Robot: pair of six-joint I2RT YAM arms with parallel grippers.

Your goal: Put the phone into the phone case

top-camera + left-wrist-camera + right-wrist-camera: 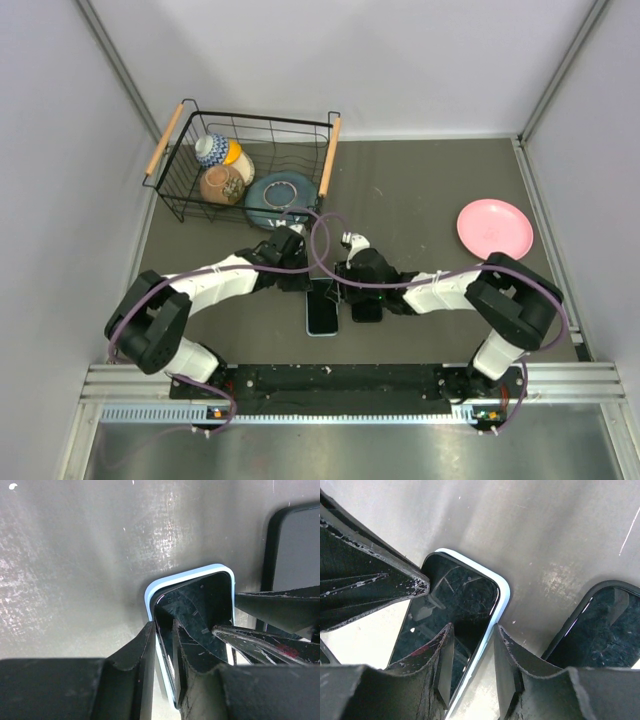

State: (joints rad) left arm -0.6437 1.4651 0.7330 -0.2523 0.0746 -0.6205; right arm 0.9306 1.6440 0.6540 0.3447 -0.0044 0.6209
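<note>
A black phone (322,308) lies screen-up in a light blue phone case (186,574) on the grey table between the arms. In the left wrist view the phone (200,600) fills the case. My left gripper (164,623) is closed narrowly over the case's left rim, one finger outside and one on the screen; it also shows from above (303,278). My right gripper (472,626) is open and straddles the case's right rim (503,599). Its left finger is over the phone (455,600) and its right finger over bare table. From above it (347,283) sits at the case's top right.
A second black phone-shaped item (367,308) lies just right of the case, seen also in the wrist views (295,545) (600,625). A wire basket (330,150) with bowls stands back left, a blue plate (268,203) in it. A pink plate (494,228) is far right.
</note>
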